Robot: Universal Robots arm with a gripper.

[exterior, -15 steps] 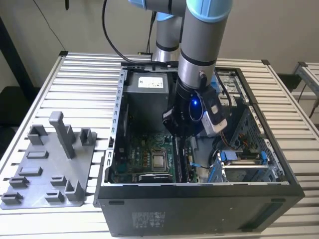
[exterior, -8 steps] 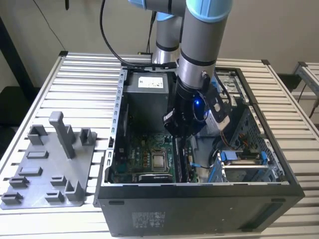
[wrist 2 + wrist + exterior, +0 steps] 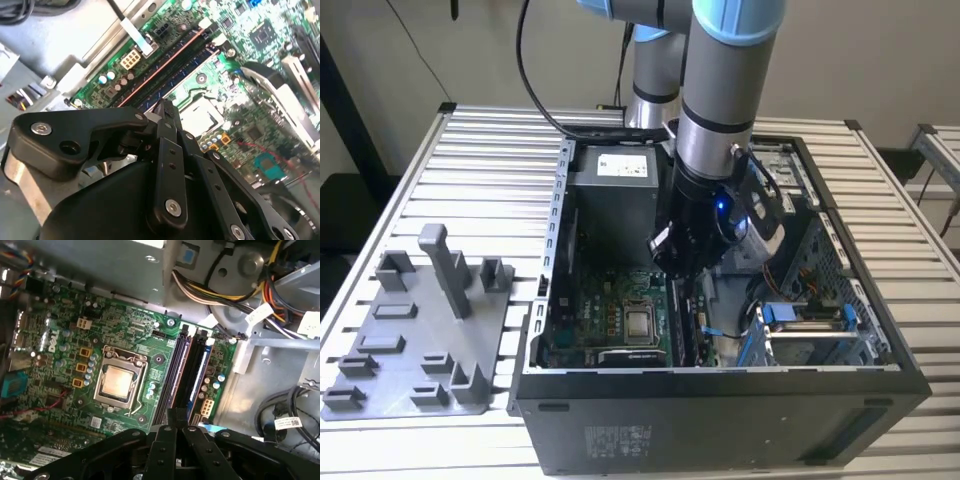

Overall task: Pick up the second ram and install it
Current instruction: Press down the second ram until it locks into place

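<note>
First wrist view: gripper fingers pinched together, holding nothing, just above the memory slots; second ram seated, long axis running top-to-bottom, right of centre.

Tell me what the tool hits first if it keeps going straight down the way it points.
Most likely the memory slots on the green motherboard: the tool points at their near end in both wrist views. The gap between them is hard to judge.

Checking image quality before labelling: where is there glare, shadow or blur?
Exterior view: even daylight, the open dark computer case shadowed inside. First wrist view: the square metal processor glares. Second wrist view: the black claw close and soft, the green motherboard sharper.
</note>
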